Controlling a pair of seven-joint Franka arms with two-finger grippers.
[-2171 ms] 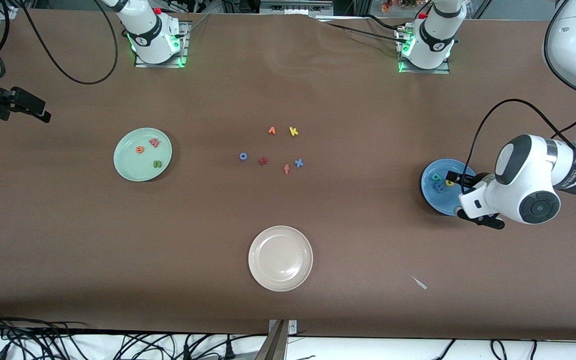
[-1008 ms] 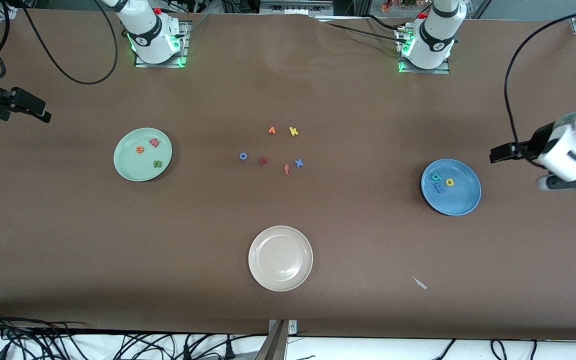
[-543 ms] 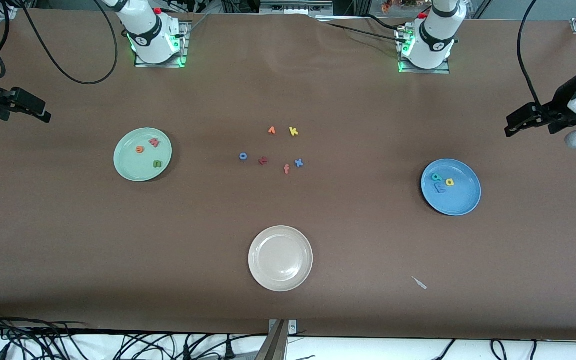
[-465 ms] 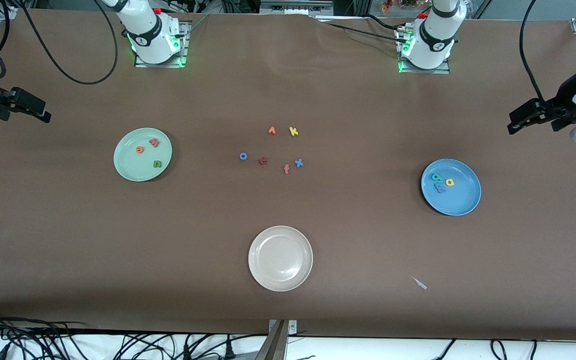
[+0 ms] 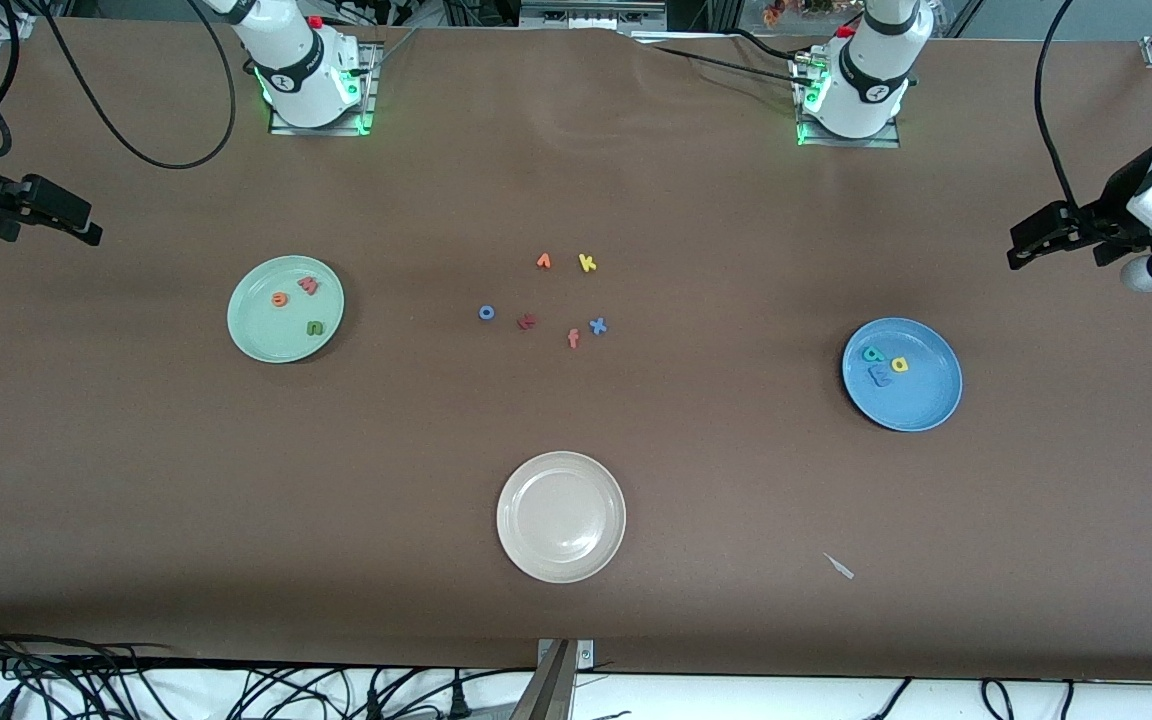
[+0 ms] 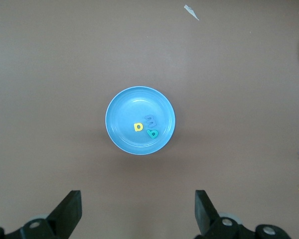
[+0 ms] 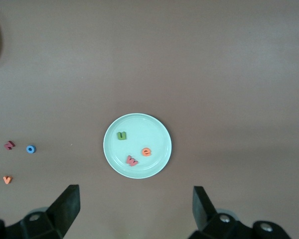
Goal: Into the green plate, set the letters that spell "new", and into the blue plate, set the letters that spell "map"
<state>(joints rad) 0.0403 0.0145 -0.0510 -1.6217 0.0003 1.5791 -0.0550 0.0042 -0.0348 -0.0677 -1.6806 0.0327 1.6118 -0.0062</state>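
The green plate (image 5: 285,308) sits toward the right arm's end of the table and holds the green n (image 5: 314,327), orange e (image 5: 280,299) and red w (image 5: 308,286). The blue plate (image 5: 902,374), toward the left arm's end, holds the blue m (image 5: 879,375), yellow a (image 5: 899,365) and teal p (image 5: 872,353), clustered close together. Between the plates lie loose letters: o (image 5: 486,313), t (image 5: 526,321), f (image 5: 573,339), x (image 5: 597,326), v (image 5: 543,261) and k (image 5: 587,263). A beige plate (image 5: 561,516) lies nearer the camera. The left gripper (image 6: 137,216) hangs high over the table's edge, jaws spread wide and empty. The right gripper (image 7: 134,211) waits at the other edge, likewise spread and empty.
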